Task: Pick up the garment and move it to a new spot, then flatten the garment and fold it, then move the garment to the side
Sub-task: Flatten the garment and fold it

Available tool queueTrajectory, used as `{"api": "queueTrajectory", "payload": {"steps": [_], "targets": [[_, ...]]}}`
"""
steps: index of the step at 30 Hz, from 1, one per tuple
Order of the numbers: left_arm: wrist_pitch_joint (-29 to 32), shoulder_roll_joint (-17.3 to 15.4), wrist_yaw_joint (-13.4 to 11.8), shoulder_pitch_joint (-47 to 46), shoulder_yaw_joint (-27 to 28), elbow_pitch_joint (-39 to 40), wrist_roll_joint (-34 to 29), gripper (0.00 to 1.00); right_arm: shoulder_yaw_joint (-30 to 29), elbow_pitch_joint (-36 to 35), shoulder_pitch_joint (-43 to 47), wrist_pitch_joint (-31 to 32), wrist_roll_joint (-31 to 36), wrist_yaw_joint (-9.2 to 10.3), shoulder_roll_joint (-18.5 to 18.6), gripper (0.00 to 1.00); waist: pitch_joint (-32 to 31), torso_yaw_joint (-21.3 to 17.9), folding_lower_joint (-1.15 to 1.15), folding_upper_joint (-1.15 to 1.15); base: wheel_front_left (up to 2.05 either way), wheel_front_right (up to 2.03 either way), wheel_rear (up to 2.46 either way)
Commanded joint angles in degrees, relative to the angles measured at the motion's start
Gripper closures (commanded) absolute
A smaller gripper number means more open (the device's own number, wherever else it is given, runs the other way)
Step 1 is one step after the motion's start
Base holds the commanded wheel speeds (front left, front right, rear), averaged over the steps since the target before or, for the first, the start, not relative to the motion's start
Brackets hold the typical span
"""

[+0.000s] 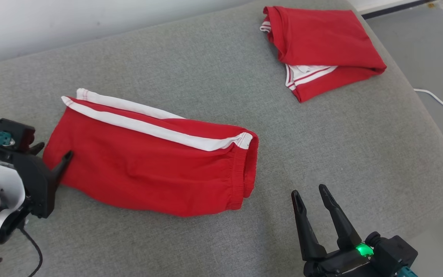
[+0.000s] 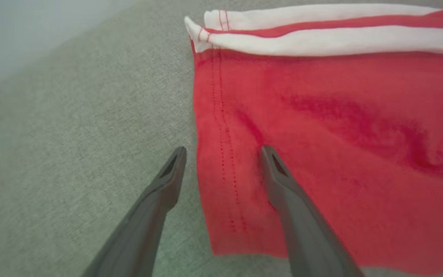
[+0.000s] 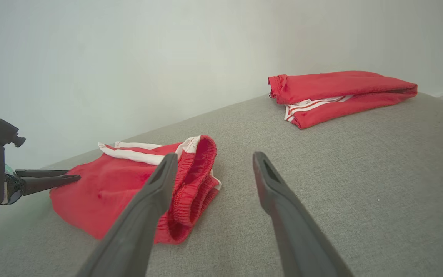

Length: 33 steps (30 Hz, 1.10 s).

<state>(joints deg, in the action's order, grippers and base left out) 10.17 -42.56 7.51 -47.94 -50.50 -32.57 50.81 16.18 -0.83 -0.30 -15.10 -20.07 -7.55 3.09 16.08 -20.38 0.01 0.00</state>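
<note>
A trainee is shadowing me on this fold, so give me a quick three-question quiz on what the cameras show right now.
1. True or false: the left gripper is shut on the near red shorts.
2. Where does the other folded red garment lie? A) on the far right part of the grey cushion; B) under the near red shorts; C) hanging off the cushion's edge.
3. Fill in: the stripes on the near red shorts are ___.

Key: 1 false: its jaws stand open, with one finger over the hem and one over the cushion. 2 A. 3 white.
</note>
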Motion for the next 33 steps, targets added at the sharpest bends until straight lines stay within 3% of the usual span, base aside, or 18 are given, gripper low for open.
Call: {"api": "queueTrajectory", "payload": {"steps": [1, 8, 9, 10, 11, 20, 29, 33], "targets": [[0.57, -0.47, -0.1, 0.09, -0.16, -0.84, 1.3, 0.0, -0.11, 0.07, -0.52, -0.03, -0.16, 0.11, -0.17, 0.0, 1.06, -1.0, -0.01, 0.0, 0.0, 0.0, 0.0], [4.84, 0.77, -0.07, 0.24, -3.01, -2.13, 4.42, 0.0, -0.49, 0.51, -1.0, -0.04, -0.03, 0.11, -0.24, 0.0, 1.51, -0.82, -0.01, 0.0, 0.0, 0.0, 0.0], [5.78, 0.98, -0.06, 0.36, -3.58, -2.32, 4.6, 0.13, -0.44, 0.55, -1.12, -0.04, -0.09, 0.11, -0.25, 0.0, 1.49, -0.73, -0.01, 0.0, 0.0, 0.0, 0.0], [6.33, 1.16, -0.04, 0.36, -4.18, -2.16, 4.59, 0.44, -0.4, 0.59, -1.2, -0.04, -0.13, 0.11, -0.25, 0.0, 1.4, -0.6, -0.01, 0.0, 0.0, 0.0, 0.0], [6.84, 1.34, -0.04, 0.39, -4.68, -1.95, 4.94, 1.0, -0.28, 0.63, -1.22, -0.04, -0.05, 0.11, -0.26, 0.0, 1.23, -0.42, -0.01, 0.0, 0.0, 0.0, 0.0], [2.54, 3.05, -0.06, -0.06, -5.58, 0.43, 6.94, 1.0, -0.28, 1.93, -0.36, -0.02, 0.99, 0.11, -0.22, 0.0, -3.92, 4.81, -0.01, 0.0, 0.0, 0.0, 0.0], [-3.3, 4.5, -0.59, 6.35, -5.48, 2.62, 8.93, 1.0, -2.56, 3.35, 2.3, -0.02, 1.21, 0.11, -0.07, 0.0, -10.05, 9.81, -0.01, 0.0, 0.0, 0.0, 0.0], [-6.03, 5.46, -2.94, 11.42, -5.0, 5.18, 10.85, 1.0, -4.05, 3.55, 4.21, -0.02, 1.43, 0.11, 0.18, 0.0, -12.08, 12.03, -0.01, 0.0, 0.0, 0.0, 0.0]]}}
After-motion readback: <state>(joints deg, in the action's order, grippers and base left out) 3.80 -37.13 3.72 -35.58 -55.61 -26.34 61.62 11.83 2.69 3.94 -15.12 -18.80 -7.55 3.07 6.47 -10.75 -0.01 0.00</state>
